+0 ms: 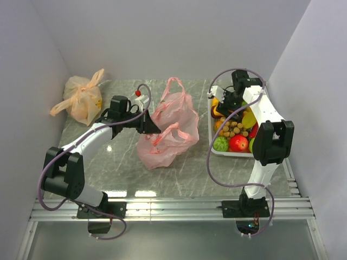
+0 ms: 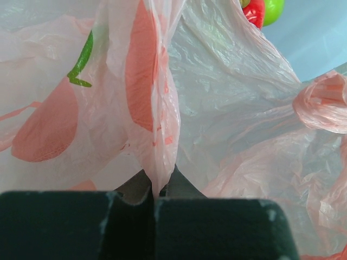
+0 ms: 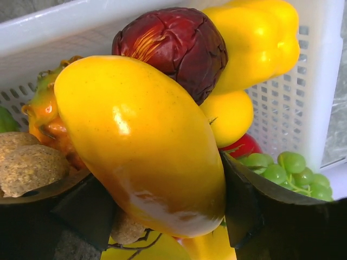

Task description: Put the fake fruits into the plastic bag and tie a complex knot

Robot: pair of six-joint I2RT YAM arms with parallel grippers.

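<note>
Tightly, the left gripper [image 2: 157, 194] is clenched on a gathered fold of the plastic bag [image 2: 233, 103]. The thin pink film rises straight up out of the seam between its shut jaws, printed with orange-red patches and a green stroke. Around that pinch the bag spreads in crinkled, translucent sheets, and one twisted handle loop [image 2: 325, 103] curls off to the right. From above, the bag lies slumped in the middle of the marble table [image 1: 190, 176], held at its left edge, with one loop towards the far wall and the other across its middle. The right gripper [image 3: 154, 173] is closed about a yellow mango [image 3: 135, 130], one jaw against each flank, and the mango fills the gap between them. It lies slantwise on the heap of fake fruits [image 1: 238, 143] inside the white basket [image 3: 309, 92]. Behind it sit a dark red, leafy-veined fruit [image 3: 173, 49] and a yellow pepper [image 3: 260, 38]. To its left are rough brown pieces [image 3: 27, 165], and green grapes [image 3: 284, 168] lie low on its right against the slotted basket wall. The basket stands on the right side of the table, just beside the bag and not touching it. A pale orange knotted bag [image 1: 81, 100] rests well apart in the far left corner.
</note>
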